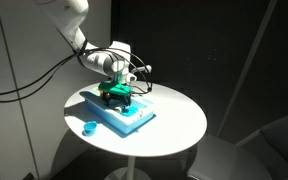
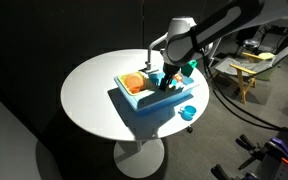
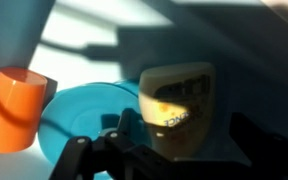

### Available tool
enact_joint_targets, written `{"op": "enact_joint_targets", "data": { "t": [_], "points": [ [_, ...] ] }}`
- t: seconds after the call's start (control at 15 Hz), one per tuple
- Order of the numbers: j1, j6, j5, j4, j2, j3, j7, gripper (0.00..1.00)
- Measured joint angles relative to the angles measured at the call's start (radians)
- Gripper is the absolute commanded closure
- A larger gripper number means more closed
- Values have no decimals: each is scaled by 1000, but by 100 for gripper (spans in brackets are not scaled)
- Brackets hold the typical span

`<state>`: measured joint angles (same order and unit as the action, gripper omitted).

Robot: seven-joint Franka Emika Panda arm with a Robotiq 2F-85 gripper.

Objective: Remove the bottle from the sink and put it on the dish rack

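Round white table (image 1: 174, 118) in a dark room, hard light from 1 side. Light blue sink (image 1: 136, 121) sits on the tabletop near its middle in both exterior views, also at (image 2: 152, 106). The dish rack (image 2: 132, 84), yellow w/ an orange dish in it, makes up 1 end of the sink unit in an exterior view. 1 small blue round piece (image 1: 88, 127) lies on the table just beside the sink, not touching it; seen again at (image 2: 188, 113).

Arm (image 1: 69, 25) comes down from the upper edge. Gripper (image 1: 117, 96) hangs low over the basin, pointing down, and covers part of it. In an exterior view the gripper (image 2: 168, 84) is over the basin part, beside the rack, not above it.

Wrist view is blurred w/ heavy shadow. 2 dark fingers (image 3: 119, 140) rise from the bottom edge, set wide apart, so the gripper (image 3: 182, 140) is spread wide and clamps nothing. Between the fingers lies 1 pale tan piece (image 3: 179, 100), its face lit. Contact w/ either finger is too blurred to tell. Left of it are a teal round shape (image 3: 79, 118) and, at the frame edge, an orange shape (image 3: 19, 105).

Bottle: can't make it out for certain. The basin is partly hidden under the gripper in both exterior views, and can't tell if the tan piece is the bottle or the faucet.
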<state>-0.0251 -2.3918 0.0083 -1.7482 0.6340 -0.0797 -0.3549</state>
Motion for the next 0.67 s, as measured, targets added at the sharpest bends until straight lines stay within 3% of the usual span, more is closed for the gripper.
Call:
{"op": "enact_joint_targets", "data": {
  "t": [0.07,0.13,0.2,0.27,0.47,0.6,0.67],
  "points": [
    [0,0,0,0,0,0,1,0],
    [0,1,0,0,0,0,2,7],
    [0,1,0,0,0,0,4,0],
    [0,2,0,0,0,0,4,26],
    [0,3,1,1,-5,0,4,44],
    [0,3,1,1,-8,0,4,62],
    [0,3,1,1,-6,0,5,65]
  ]
}}
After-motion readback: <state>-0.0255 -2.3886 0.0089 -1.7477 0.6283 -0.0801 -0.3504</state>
